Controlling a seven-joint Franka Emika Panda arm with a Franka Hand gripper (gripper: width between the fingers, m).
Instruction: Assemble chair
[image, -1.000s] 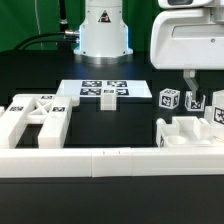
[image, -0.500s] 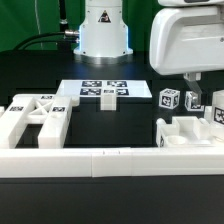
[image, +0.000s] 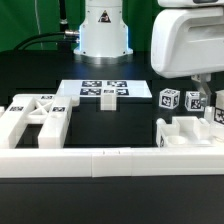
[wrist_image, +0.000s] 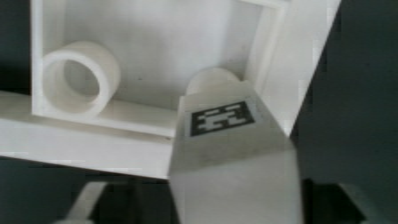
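A black tabletop (image: 130, 112) carries everything. Nearest runs a long low white border wall (image: 100, 160). Just behind it lie the chunky matte white plastic chair parts (image: 36, 116): an open frame at the exterior view's left, a boxy frame (image: 185, 132) at its right, and small tagged blocks (image: 168, 100) beyond. The gripper (image: 204, 90) hangs over a tapered white tagged bar (wrist_image: 222, 120) that lies between its fingers (wrist_image: 86, 200); I cannot tell whether they pinch it. Farthest lies the thin flat white marker board (image: 100, 90).

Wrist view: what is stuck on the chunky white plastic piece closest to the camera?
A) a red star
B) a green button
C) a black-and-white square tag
C: the chunky matte white plastic piece has one black-and-white square tag on its face, and no star or button.
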